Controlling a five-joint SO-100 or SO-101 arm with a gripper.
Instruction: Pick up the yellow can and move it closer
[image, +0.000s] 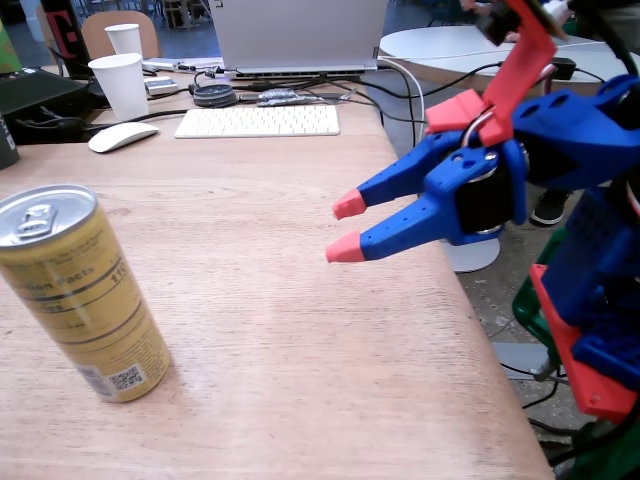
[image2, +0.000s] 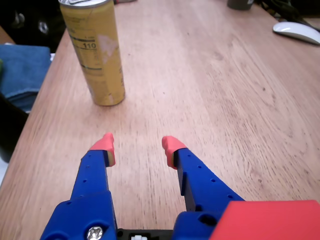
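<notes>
The yellow can (image: 82, 292) stands upright on the wooden table at the left of the fixed view, silver top with pull tab up, a small QR label near its base. In the wrist view the yellow can (image2: 98, 55) is at the upper left, ahead of the fingers. My blue gripper (image: 346, 226) with pink fingertips hovers above the table's right side, well apart from the can. Its jaws are open with nothing between them, as the wrist view of the gripper (image2: 137, 148) also shows.
At the table's far end lie a white keyboard (image: 258, 120), a white mouse (image: 122, 136), two white paper cups (image: 120, 85), a laptop (image: 300, 35) and cables. The table's right edge (image: 480, 330) runs just below the arm. A round white table (image: 450, 45) stands beyond.
</notes>
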